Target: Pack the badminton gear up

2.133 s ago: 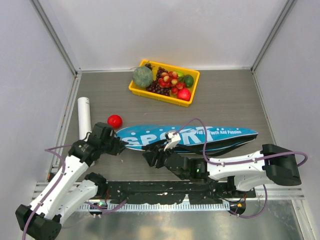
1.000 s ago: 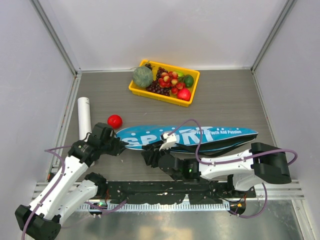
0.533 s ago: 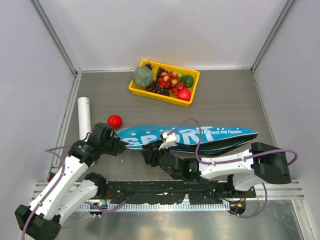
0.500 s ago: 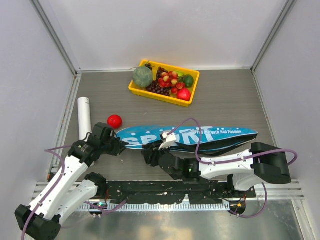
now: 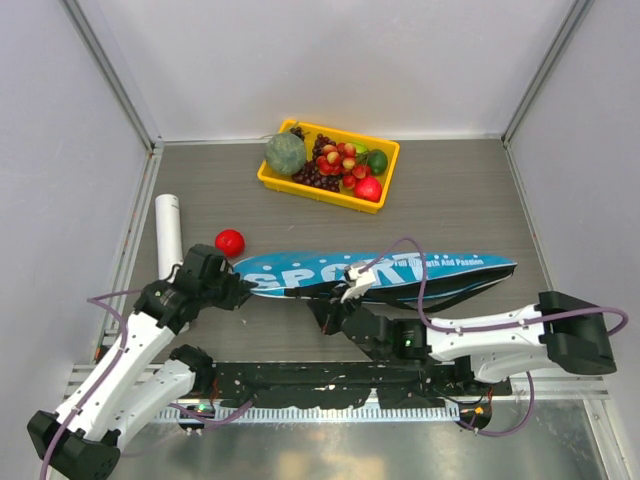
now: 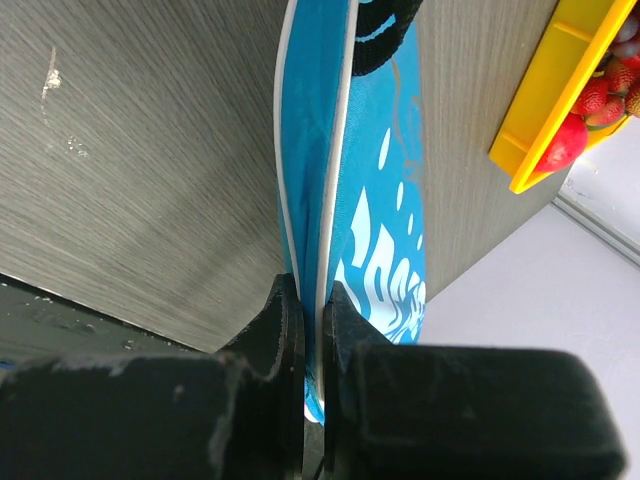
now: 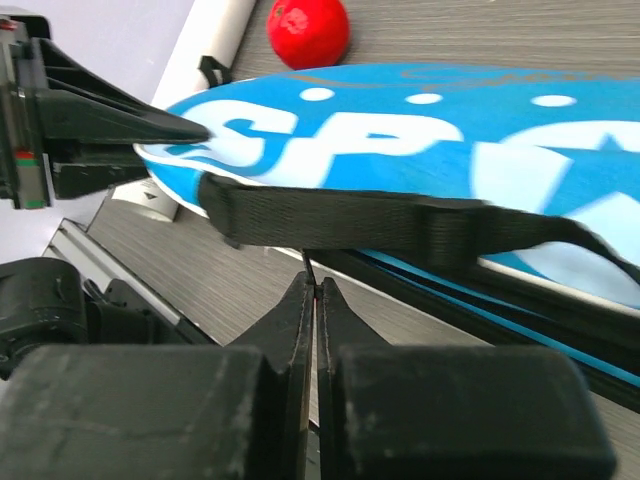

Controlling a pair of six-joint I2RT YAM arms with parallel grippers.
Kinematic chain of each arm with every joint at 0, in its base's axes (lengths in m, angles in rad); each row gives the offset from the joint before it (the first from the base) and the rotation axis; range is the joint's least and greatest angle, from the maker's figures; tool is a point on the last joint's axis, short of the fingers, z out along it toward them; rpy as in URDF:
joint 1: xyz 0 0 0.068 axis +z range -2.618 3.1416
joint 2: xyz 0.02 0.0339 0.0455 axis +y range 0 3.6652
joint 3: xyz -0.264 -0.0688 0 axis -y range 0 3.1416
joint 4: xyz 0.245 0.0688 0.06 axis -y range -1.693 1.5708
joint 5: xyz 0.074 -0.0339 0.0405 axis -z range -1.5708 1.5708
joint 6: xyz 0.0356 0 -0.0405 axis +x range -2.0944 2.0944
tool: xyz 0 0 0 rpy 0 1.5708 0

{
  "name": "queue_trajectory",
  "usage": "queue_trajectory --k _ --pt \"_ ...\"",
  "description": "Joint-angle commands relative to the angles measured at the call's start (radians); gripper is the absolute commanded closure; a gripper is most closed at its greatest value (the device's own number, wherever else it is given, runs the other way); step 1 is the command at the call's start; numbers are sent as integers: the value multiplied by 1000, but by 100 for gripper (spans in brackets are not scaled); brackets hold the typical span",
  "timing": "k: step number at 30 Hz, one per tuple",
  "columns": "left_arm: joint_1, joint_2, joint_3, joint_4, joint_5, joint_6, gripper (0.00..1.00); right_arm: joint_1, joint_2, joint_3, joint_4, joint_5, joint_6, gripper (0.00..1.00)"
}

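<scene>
With the left gripper [image 6: 308, 300] pinching the SPORT bag [image 6: 375, 200] taut and the right gripper [image 7: 309, 285] nipping its apparent zipper pull [image 7: 307, 262], zipping likely needs a steady rightward draw.

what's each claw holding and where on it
Left claw pinches the blue bag by its end rim; right claw nips a thin dark tab under the strap.

The big blue bag [image 5: 400, 272] lies across the counter [image 5: 470, 200], with the left tool [image 5: 242, 290] at its left end, the right tool [image 5: 320, 307] by its near edge, a white tube [image 5: 168, 233] and red ball [image 5: 229, 242] to the left, and a yellow tray [image 5: 310, 192] of fruit behind.
</scene>
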Motion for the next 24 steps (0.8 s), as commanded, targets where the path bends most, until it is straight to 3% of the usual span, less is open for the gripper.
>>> queue_trajectory --k 1,7,14,18,24 --pt "-2 -12 61 -17 -57 19 100 -10 -123 -82 -43 101 -4 95" --pt "-4 1 99 -22 -80 39 100 -9 -231 -165 -138 144 47 95" --pt "-4 16 185 1 -239 160 100 -37 -359 -161 -573 287 312 95" --pt "-4 73 234 56 -226 243 100 -74 -424 -127 -786 370 404 95" --pt "-2 143 316 99 -227 330 100 -198 -548 -147 -942 422 491 95"
